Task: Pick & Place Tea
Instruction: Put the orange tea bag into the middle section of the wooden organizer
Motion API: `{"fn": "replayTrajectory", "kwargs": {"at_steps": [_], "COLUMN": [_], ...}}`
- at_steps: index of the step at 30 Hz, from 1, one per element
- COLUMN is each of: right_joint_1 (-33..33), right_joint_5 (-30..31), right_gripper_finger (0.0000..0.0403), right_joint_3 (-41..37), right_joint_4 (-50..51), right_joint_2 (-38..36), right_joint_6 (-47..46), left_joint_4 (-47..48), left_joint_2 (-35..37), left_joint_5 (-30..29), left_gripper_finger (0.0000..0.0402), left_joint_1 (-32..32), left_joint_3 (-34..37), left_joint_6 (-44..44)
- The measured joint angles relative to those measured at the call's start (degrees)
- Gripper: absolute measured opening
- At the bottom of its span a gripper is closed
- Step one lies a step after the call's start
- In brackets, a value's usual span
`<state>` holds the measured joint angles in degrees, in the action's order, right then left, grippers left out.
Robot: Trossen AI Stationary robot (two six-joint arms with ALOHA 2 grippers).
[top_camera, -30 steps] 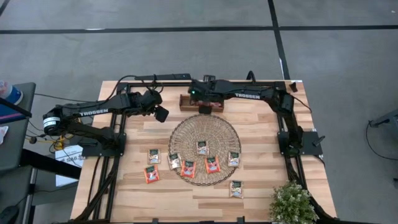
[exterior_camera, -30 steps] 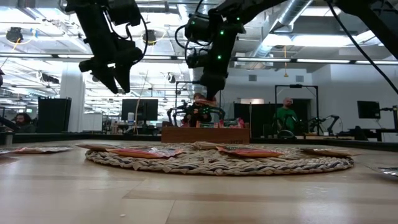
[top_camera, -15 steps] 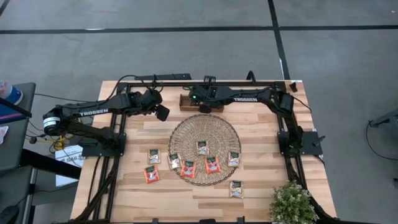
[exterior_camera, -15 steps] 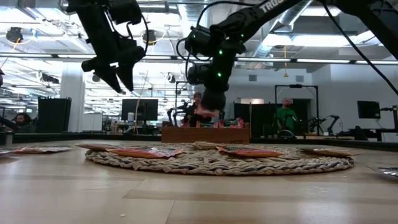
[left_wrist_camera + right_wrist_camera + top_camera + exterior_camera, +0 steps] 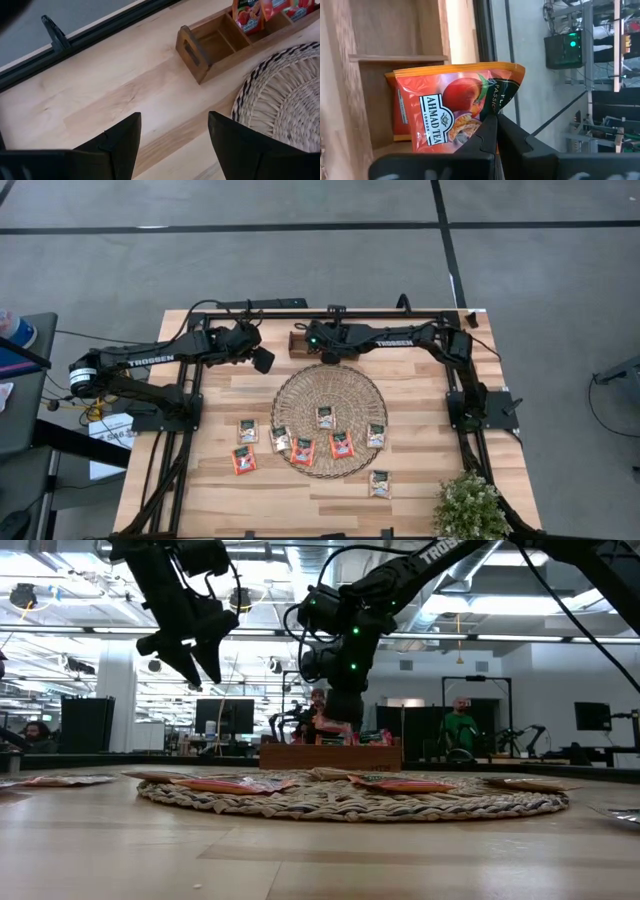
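Right tool (image 5: 492,120) pinched closed; left tool (image 5: 172,137) spread, raised

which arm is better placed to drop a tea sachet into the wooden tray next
The right. The right gripper is shut on an orange tea sachet directly over the wooden tray. The left gripper hangs open and empty above bare table beside the woven mat.

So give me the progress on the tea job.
Done: some sachets already stand in the wooden tray. In hand: the right gripper, over the tray, is shut on an orange Ahmad Tea sachet. Left: eight sachets on and around the woven mat; the left gripper hangs open.
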<state>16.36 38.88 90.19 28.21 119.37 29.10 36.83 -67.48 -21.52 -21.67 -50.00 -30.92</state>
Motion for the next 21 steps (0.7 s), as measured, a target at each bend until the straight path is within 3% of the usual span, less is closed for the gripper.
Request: {"fn": "replayTrajectory", "kwargs": {"at_steps": [21], "right_joint_1": [0.1], "right_joint_5": [-1.0], "right_gripper_finger": [0.0], "right_joint_3": [-3.6], "right_joint_4": [-5.8], "right_joint_2": [0.0], "right_joint_6": [0.9], "left_joint_4": [-1.1], "left_joint_2": [0.0], "left_joint_5": [0.2], "left_gripper_finger": [0.0223], "left_joint_1": [0.0], "left_joint_3": [0.0], "left_joint_6": [0.0]}}
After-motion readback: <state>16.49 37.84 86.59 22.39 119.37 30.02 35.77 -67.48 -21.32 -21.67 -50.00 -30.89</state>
